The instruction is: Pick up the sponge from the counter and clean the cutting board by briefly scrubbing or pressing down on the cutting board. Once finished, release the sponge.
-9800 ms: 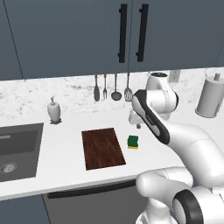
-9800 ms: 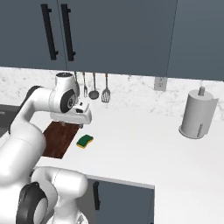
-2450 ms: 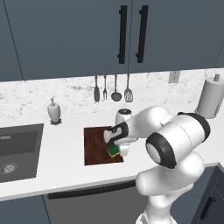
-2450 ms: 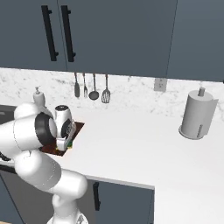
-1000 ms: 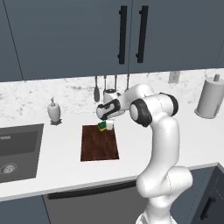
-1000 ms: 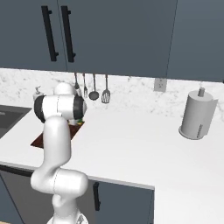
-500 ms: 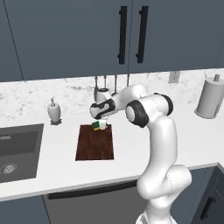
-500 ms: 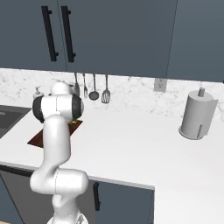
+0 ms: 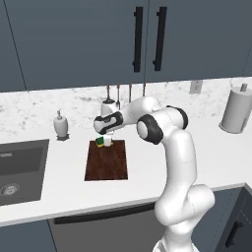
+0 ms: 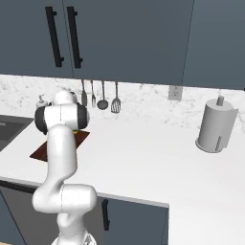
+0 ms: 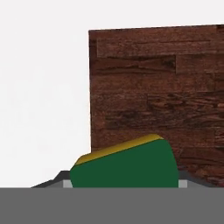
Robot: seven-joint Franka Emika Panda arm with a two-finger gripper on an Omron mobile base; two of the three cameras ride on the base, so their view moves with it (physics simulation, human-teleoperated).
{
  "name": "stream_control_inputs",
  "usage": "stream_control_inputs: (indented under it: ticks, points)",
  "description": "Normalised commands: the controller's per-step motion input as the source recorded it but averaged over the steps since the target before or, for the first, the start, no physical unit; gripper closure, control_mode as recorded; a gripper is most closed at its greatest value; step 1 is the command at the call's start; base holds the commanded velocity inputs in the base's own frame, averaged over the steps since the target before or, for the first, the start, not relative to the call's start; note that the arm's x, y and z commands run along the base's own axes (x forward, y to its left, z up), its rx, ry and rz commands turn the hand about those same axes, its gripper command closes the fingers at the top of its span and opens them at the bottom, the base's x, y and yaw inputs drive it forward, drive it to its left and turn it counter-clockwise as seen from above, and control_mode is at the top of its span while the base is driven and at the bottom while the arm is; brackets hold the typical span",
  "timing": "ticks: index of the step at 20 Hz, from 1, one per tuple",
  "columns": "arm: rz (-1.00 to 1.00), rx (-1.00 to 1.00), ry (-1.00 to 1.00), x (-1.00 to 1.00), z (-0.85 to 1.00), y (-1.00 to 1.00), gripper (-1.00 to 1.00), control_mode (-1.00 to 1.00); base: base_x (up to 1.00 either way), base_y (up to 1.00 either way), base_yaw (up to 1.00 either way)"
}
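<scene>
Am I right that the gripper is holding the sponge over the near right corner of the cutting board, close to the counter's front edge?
Not quite. The gripper does hold the sponge, but at the far left corner of the cutting board, the end nearest the backsplash, not close to the counter's front edge. The left base view shows this.

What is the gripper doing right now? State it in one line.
Gripper: fingers shut on the sponge, held at the far left corner of the cutting board.
</scene>
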Motion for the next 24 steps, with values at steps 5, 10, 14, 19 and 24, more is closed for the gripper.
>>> stream_control_inputs:
  ticks: [5, 10, 14, 19, 24]
  points:
    - [-0.18, 0.00, 0.00, -0.29, -0.24, 0.80, 1.00, -1.00, 0.00, 0.00, 0.00]
    - [-0.18, 0.00, 0.00, -0.23, -0.31, 0.87, 1.00, -1.00, 0.00, 0.00, 0.00]
    - [-0.14, 0.00, 0.03, -0.61, -0.49, 0.64, 1.00, -1.00, 0.00, 0.00, 0.00]
    - [-0.03, -0.05, 0.03, -0.91, -0.63, 0.41, 1.00, -1.00, 0.00, 0.00, 0.00]
    - [0.00, -0.01, 0.00, -1.00, -0.54, 0.32, 1.00, -1.00, 0.00, 0.00, 0.00]
